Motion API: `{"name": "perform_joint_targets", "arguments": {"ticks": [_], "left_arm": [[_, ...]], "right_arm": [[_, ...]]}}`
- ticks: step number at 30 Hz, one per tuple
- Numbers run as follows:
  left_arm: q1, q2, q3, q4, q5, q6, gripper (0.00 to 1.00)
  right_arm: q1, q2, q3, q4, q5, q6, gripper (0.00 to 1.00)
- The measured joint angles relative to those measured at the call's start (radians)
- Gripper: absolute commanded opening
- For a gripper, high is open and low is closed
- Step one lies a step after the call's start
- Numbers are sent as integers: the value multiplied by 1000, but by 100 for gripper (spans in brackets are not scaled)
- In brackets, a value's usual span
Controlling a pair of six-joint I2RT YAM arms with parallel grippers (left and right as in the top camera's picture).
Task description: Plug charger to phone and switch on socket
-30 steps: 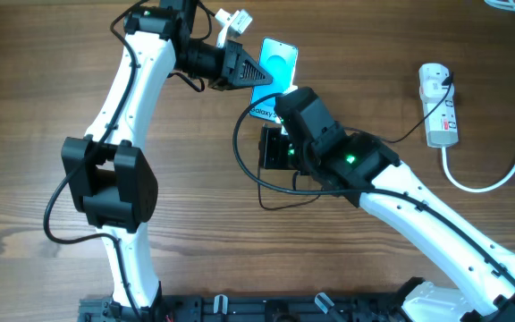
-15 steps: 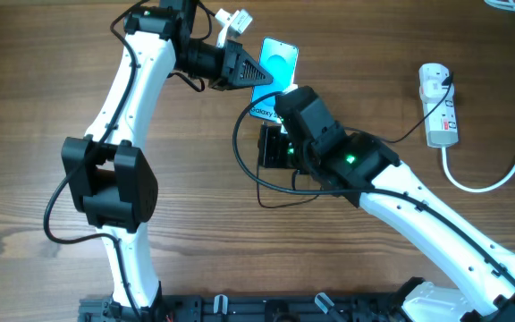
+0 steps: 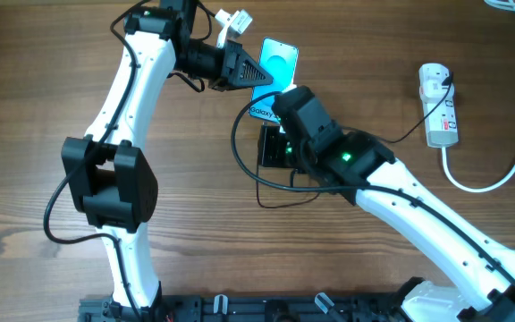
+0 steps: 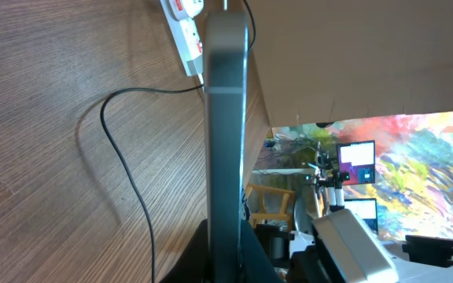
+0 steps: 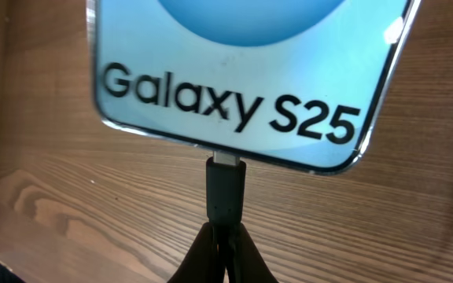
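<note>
Two steps make up this job, and neither looks finished. Closest in, the right tool (image 5: 225, 236) is closed on the charger (image 5: 226, 185). It pinches the small black connector from below and points it at the short edge of the phone (image 5: 234, 71), just under the Galaxy lettering. The tip meets the middle of that edge, with a sliver of pale metal showing between plug body and frame. I judge it to be at the port or partly in, not clearly seated home.

Past that, the left tool (image 3: 259, 75) is clamped on the phone's long side and appears to hold it tilted, off the bench (image 3: 43, 72). The left wrist view shows the phone edge-on between the fingers.

The thin black cable loops over the wood beneath the right arm and runs off to the socket (image 3: 439, 105). The socket lies well apart at the bench's right side, its thick white cord curling away. Nothing is near it. Pushing the connector fully in likely comes first, and switching on is wholly left to do. Whether the socket is already on cannot be told.
</note>
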Motion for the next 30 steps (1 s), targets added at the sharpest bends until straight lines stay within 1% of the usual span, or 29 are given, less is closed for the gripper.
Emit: {"name": "perform_joint_targets", "arguments": {"ticks": [11, 20, 30], "left_arm": [[0, 0, 0, 14, -4, 0, 4], [0, 0, 0, 34, -45, 0, 4], [0, 0, 0, 34, -46, 0, 4]], "right_arm": [[0, 6, 0, 4, -1, 3, 5], [0, 6, 0, 4, -1, 3, 5], [0, 6, 0, 17, -1, 3, 5]]}}
